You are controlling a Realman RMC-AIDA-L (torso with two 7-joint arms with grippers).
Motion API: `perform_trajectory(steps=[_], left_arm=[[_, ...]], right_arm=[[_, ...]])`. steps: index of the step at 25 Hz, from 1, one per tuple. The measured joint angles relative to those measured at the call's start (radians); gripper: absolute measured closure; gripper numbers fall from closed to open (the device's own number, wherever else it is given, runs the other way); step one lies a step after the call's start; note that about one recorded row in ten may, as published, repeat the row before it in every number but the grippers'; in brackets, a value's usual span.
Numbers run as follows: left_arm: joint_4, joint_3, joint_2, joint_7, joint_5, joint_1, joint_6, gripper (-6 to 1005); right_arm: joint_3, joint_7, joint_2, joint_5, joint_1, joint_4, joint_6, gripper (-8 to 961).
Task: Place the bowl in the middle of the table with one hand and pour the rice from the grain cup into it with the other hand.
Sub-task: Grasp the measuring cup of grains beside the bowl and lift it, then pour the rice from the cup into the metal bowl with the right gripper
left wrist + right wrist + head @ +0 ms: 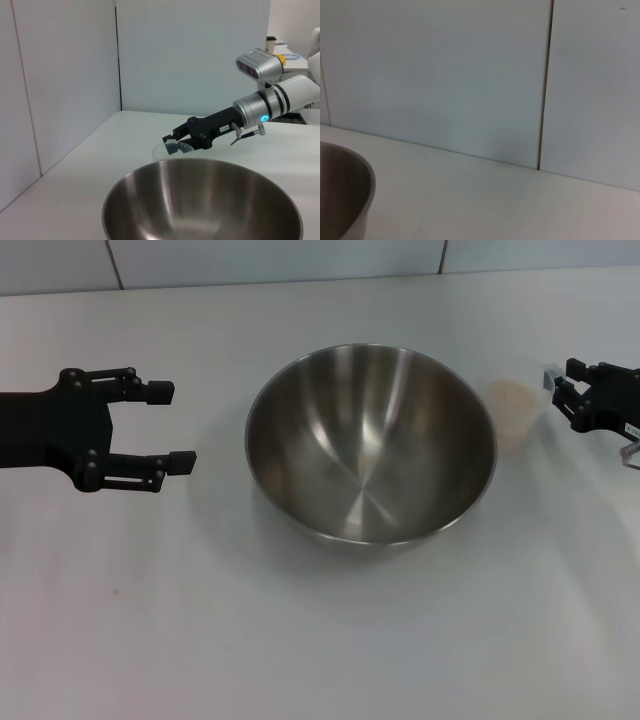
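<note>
Table (320,660): lying white, carrying the bowl (370,445) centrally.
Walls (435,75): standing pale, panelled.
Left gripper (172,425): hovering spread, empty.
Right gripper (553,392): sitting at the grain cup (512,412); grip unclear.

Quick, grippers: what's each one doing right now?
Left gripper: open, empty, left of the bowl.
Right gripper: at the grain cup; grip cannot be told.

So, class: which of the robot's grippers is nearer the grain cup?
Right. The right gripper is at the grain cup, on its far side from the bowl. The left gripper hangs open beyond the bowl's opposite side.
</note>
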Motion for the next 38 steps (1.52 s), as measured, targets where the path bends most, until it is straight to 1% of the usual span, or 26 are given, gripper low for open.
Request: perform_trajectory(steps=[1, 6, 11, 16, 23, 24, 25, 29, 30, 32, 34, 38], left_arm=[[0.0, 0.0, 0.0, 0.0, 0.0, 0.0, -0.001, 157], [0.0, 0.0, -0.002, 0.0, 0.002, -0.001, -0.005, 157], [0.0, 0.0, -0.002, 0.0, 0.002, -0.002, -0.005, 157], [0.0, 0.0, -0.003, 0.0, 0.002, -0.004, -0.005, 157], [0.0, -0.002, -0.003, 0.0, 0.002, -0.005, -0.007, 157], [0.0, -0.002, -0.003, -0.001, 0.002, -0.005, -0.007, 157], [0.0, -0.002, -0.003, -0.001, 0.002, -0.005, -0.007, 157], [0.0, -0.002, -0.004, -0.006, 0.002, -0.006, -0.007, 157], [0.0, -0.002, -0.004, -0.007, 0.002, -0.004, -0.007, 157], [0.0, -0.001, -0.004, -0.008, 0.002, -0.002, -0.007, 157], [0.0, -0.001, -0.008, -0.009, 0.002, 0.002, -0.007, 157], [0.0, -0.001, -0.014, -0.01, 0.002, 0.006, -0.007, 157]], right_arm=[[0.0, 0.0, 0.0, 0.0, 0.0, 0.0, 0.0, 472], [-0.003, 0.0, -0.001, 0.0, 0.003, 0.0, 0.0, 712], [-0.003, -0.009, -0.001, 0.0, 0.005, 0.0, 0.0, 904], [-0.003, -0.01, -0.001, 0.0, 0.004, 0.0, -0.001, 937], [0.003, -0.012, -0.001, 0.001, 0.0, -0.026, -0.02, 937], [0.0, -0.016, -0.001, 0.007, -0.004, -0.057, -0.049, 937], [0.0, -0.016, -0.001, 0.007, -0.004, -0.057, -0.049, 937], [0.006, -0.07, 0.0, 0.013, -0.014, -0.138, -0.165, 937], [0.006, -0.07, 0.0, 0.013, -0.014, -0.138, -0.165, 937], [-0.002, -0.089, -0.001, 0.011, -0.017, -0.183, -0.21, 937], [-0.006, -0.151, -0.001, 0.006, -0.019, -0.23, -0.268, 937], [-0.015, -0.215, 0.002, 0.007, -0.023, -0.267, -0.303, 937]])
